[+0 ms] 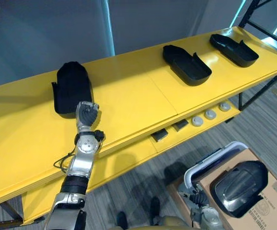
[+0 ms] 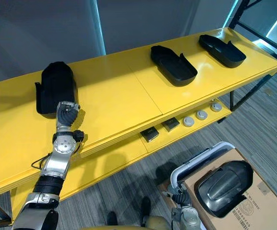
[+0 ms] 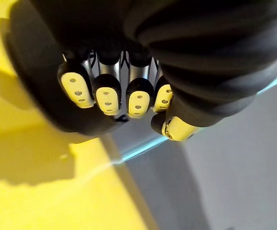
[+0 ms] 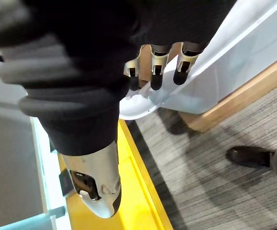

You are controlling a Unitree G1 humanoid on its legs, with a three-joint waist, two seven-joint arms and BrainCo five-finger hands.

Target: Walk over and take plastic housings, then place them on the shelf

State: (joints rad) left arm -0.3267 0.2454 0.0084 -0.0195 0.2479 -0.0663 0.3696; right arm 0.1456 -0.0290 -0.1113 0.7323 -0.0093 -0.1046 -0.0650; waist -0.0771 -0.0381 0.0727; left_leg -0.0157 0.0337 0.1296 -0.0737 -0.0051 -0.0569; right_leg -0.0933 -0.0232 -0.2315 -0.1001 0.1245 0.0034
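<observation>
Trouble can start at the lower right of the left eye view, closest to the robot. One boxed housing (image 1: 238, 187) lies on a brown box (image 1: 272, 208) there, not yet on the shelf. The right hand (image 4: 153, 67) hangs beside a white rail (image 1: 210, 165). Its fingers are loose and nothing is in them. If it reaches for that housing from here, it may bump the rail. The shell looks smooth and round, so a bad grab may push it off the box.

Higher up, left of the middle, the left hand (image 1: 86, 115) is over the yellow shelf (image 1: 128, 100). Its fingers are curled in tight, and I see nothing inside them. It is right at the near end of the left housing (image 1: 71, 86), which lies on the shelf top at the upper left. I cannot tell if they touch. If the arm goes forward, the fist may shove this housing toward the back edge.

Farther up and to the right lie the middle housing (image 1: 186, 64) and the far housing (image 1: 234, 49), well apart, like open trays. The free spot is between the left and middle ones. A sloppy drop there may knock one of them.
</observation>
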